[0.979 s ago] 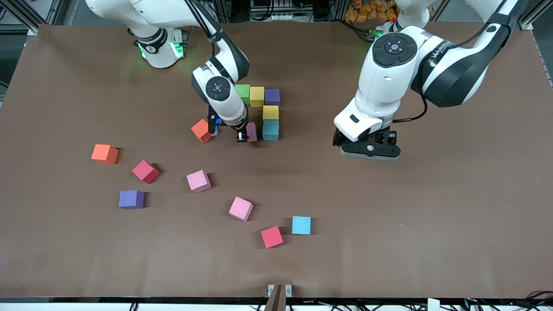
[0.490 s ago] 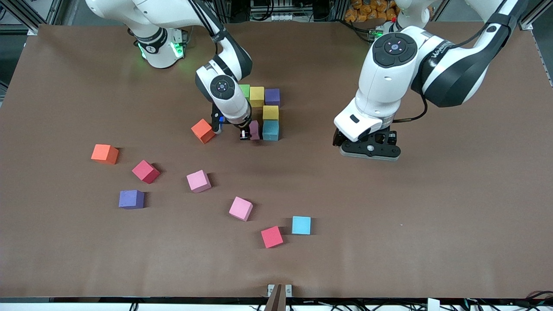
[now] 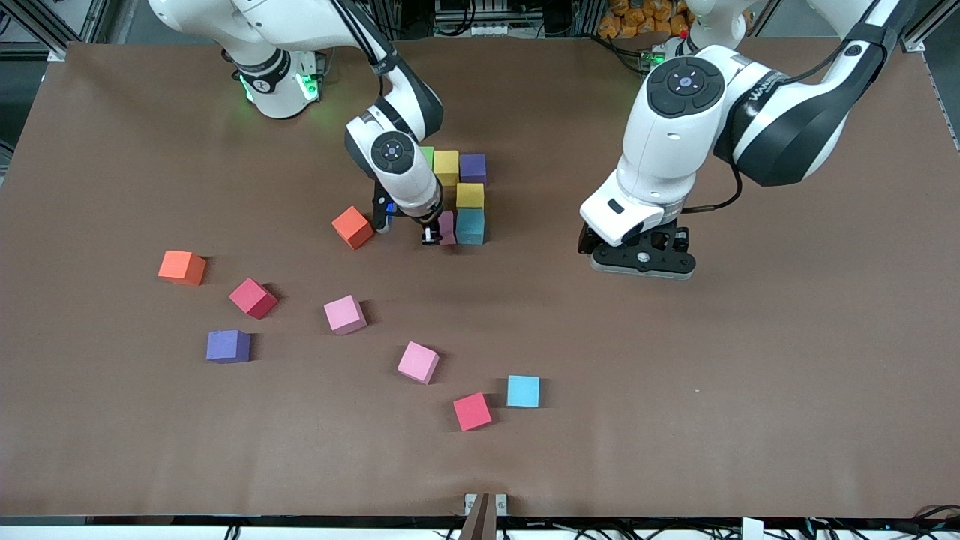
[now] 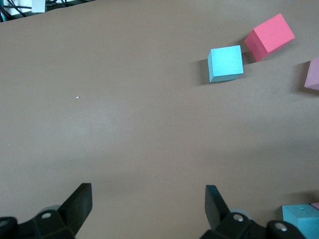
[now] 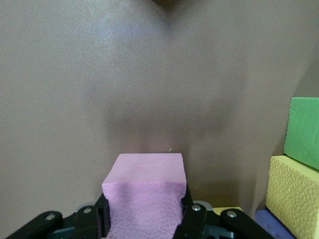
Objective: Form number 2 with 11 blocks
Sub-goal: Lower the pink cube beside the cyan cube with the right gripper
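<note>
High front camera facing both arms — wrist cameras close, downward — shared light blue block [image 3: 523,391].

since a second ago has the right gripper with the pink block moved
Yes. The right gripper, shut on the pink block, has shifted toward the teal block, which stays put; the gap has nearly closed.

The right gripper [image 3: 438,234], clamped on a pink block [image 3: 447,227], has carried it closer to the teal block [image 3: 470,226], away from the orange block [image 3: 352,226].

Brown table [image 3: 750,390], built blocks [image 3: 470,196] near the arms, loose cubes [image 3: 345,314] nearer the camera
</note>
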Available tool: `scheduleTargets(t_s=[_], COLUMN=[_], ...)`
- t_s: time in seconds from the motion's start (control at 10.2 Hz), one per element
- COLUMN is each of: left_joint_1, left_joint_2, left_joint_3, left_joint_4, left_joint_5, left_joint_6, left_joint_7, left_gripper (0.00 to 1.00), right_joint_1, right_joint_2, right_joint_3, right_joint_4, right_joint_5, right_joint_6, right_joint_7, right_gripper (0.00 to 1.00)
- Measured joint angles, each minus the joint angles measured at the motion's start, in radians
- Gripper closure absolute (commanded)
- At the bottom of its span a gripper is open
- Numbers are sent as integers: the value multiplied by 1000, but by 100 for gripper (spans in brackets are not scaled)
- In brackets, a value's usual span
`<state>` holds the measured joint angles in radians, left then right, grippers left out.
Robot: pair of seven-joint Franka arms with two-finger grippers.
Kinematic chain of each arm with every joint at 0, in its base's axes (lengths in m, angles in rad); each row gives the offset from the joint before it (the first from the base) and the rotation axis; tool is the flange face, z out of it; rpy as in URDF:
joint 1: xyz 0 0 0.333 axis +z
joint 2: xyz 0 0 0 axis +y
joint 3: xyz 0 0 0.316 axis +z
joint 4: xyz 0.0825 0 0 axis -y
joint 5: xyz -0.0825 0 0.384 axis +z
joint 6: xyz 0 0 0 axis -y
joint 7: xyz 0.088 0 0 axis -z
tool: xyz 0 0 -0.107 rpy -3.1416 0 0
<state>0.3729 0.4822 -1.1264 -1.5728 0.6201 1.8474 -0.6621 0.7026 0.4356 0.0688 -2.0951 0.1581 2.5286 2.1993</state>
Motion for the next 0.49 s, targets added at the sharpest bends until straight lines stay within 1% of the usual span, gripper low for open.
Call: scheduleTargets(t_s=[0.2, 0.29, 0.39, 0.49], left_joint_1=[0, 0, 0, 0], left_joint_2=[0, 0, 0, 0], left_joint_3=[0, 0, 0, 0], left_joint_4=[0, 0, 0, 0], left_joint_5=[0, 0, 0, 0], left_joint_6=[0, 0, 0, 0], left_joint_7=[0, 0, 0, 0], left_gripper=[0, 0, 0, 0], right_joint_1=[0, 1, 4, 6], right_joint_2=[1, 1, 1, 1], right_joint_3=[0, 1, 1, 2], right_joint_4=[0, 0, 1, 1], right_joint_5=[0, 0, 0, 0], right_joint_6=[0, -1, -1, -2], right_joint_7=[0, 0, 0, 0], right_gripper=[100, 89, 60, 1])
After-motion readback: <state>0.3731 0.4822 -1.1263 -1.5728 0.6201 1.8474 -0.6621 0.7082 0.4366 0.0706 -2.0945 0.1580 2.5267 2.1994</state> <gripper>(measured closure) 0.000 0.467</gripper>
